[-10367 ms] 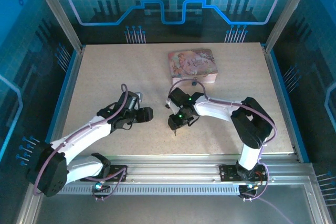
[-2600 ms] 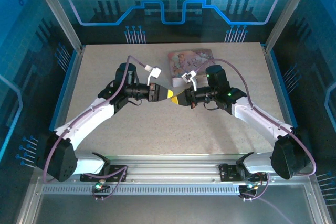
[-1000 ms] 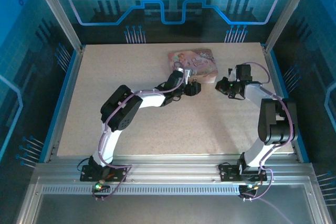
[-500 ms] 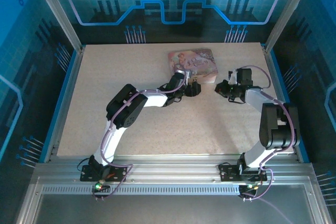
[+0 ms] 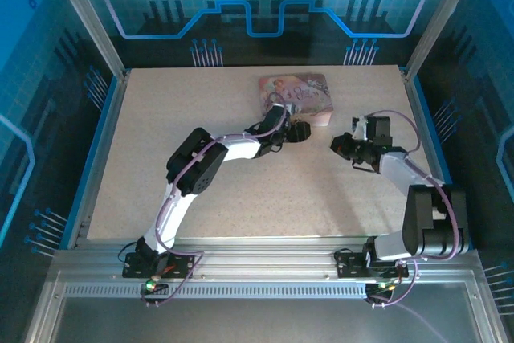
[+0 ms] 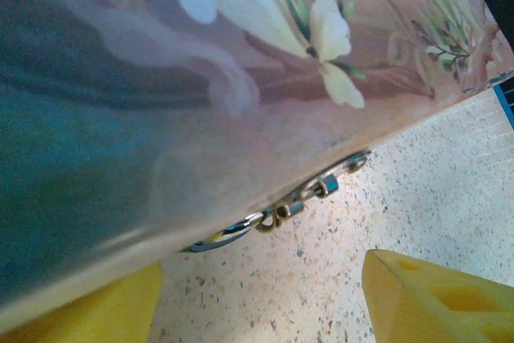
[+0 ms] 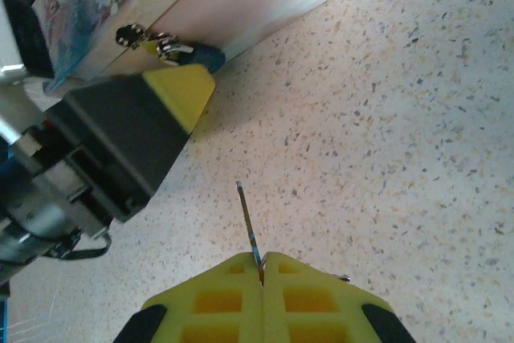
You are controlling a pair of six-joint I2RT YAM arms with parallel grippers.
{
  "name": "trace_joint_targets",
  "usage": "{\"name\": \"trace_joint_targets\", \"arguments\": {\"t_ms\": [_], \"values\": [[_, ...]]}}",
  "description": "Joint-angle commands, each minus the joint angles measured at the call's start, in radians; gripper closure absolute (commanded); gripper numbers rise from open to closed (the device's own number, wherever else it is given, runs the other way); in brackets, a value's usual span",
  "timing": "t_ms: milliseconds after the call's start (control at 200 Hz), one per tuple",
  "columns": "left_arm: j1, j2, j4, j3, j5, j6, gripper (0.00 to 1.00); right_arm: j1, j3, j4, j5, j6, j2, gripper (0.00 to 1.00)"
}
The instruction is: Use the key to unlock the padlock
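The tin [image 5: 295,92] sits far-centre on the bench [image 5: 201,190] — left hand [image 5: 302,132] at its near edge by the padlock [image 7: 173,48], right hand [image 5: 336,144] off to the right, key [image 7: 247,226] in it.

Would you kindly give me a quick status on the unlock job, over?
Left gripper open by the padlock at the edge of the tin. Right gripper shut on the key, tip short of the padlock. Left finger near the key's path.
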Motion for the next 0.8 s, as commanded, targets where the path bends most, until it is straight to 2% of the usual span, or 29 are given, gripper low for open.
{"name": "trace_joint_targets", "arguments": {"t_ms": [0, 315, 580, 795], "values": [[0.006, 0.034, -0.048, 0.052, -0.001, -0.022, 0.37, -0.008, -0.030, -0.012, -0.026, -0.011, -0.051, 1.00], [0.006, -0.003, 0.050, -0.033, -0.003, -0.010, 0.70, -0.010, -0.081, -0.017, -0.034, -0.012, -0.111, 1.00], [0.006, -0.067, 0.073, -0.109, 0.022, 0.011, 0.74, -0.010, -0.104, -0.010, -0.045, -0.005, -0.138, 1.00], [0.010, -0.164, 0.136, -0.250, 0.045, 0.015, 0.75, 0.015, -0.107, -0.009, -0.044, -0.007, -0.136, 1.00]]}}
